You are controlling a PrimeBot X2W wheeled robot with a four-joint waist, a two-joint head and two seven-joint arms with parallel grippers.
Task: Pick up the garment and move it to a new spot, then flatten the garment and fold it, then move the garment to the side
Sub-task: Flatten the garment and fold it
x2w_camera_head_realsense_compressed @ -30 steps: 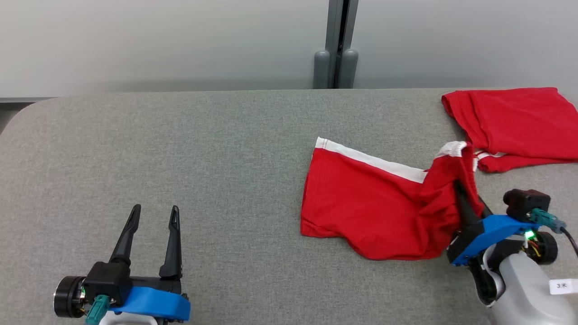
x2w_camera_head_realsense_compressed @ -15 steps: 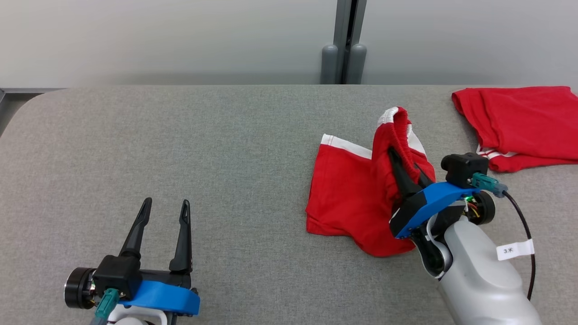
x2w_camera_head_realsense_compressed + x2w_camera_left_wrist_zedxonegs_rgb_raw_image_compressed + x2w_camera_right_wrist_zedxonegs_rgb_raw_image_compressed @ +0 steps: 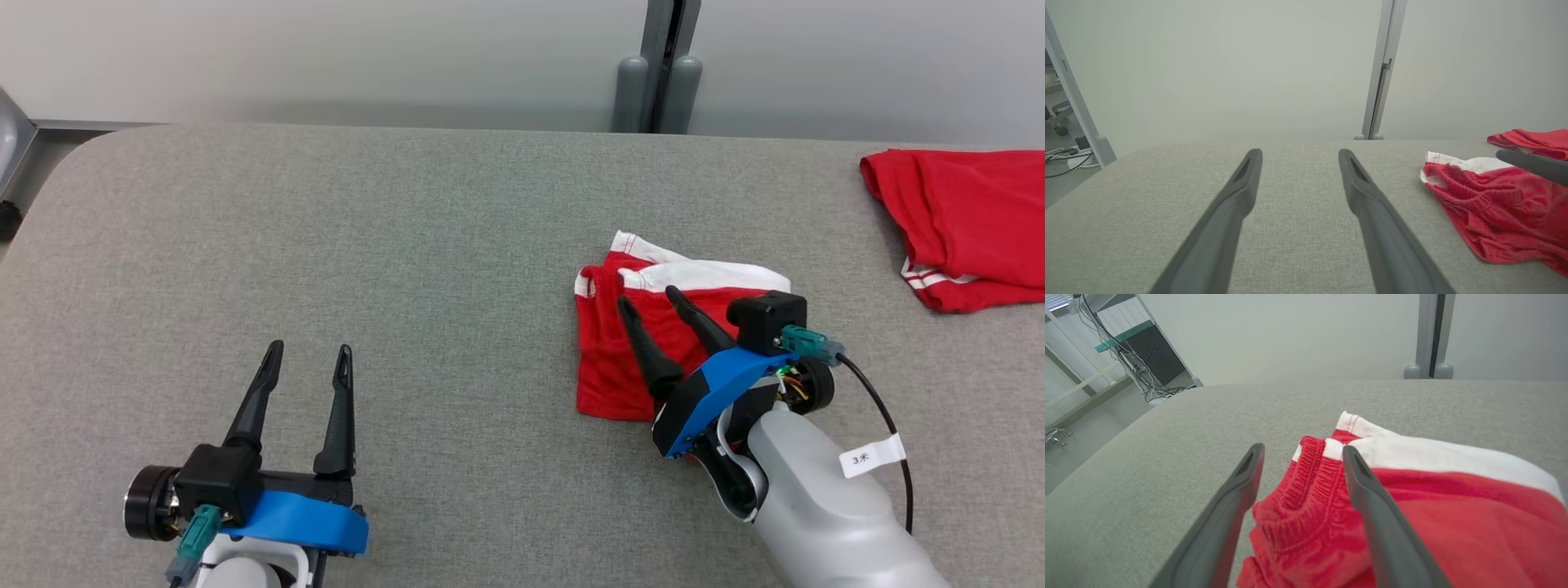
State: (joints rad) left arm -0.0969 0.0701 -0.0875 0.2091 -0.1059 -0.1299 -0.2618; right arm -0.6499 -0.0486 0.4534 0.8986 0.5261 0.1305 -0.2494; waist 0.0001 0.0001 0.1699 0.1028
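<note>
Since a second ago the right gripper (image 3: 649,296) has let go of the waistband it was pinching and carried it across, so the red garment (image 3: 608,359) now lies doubled over itself, roughly half as wide, even allowing for the camera's own shift. At 7 o'clock in the head view the left gripper (image 3: 310,349) hangs low over bare grey table (image 3: 408,245), fingers spread wide with nothing between them. The garment sits at about 3 o'clock from the table's middle, its white-trimmed layer skewed across the top, and the right gripper is poised over it with fingers parted and empty. A second red garment (image 3: 971,220) lies well apart at 2 o'clock. The likely trouble is the withdrawal: if a fingertip snags the ribbed elastic as the arm backs off toward 5 o'clock, the top layer could drag along and the fold open. The uneven edges may also need pressing flat before the pile is moved aside. Whether the right fingertips touch the cloth or hover just above it I cannot tell. The garment's 4 o'clock corner is hidden behind the wrist, and the second garment is cut off by the frame's edge.
</note>
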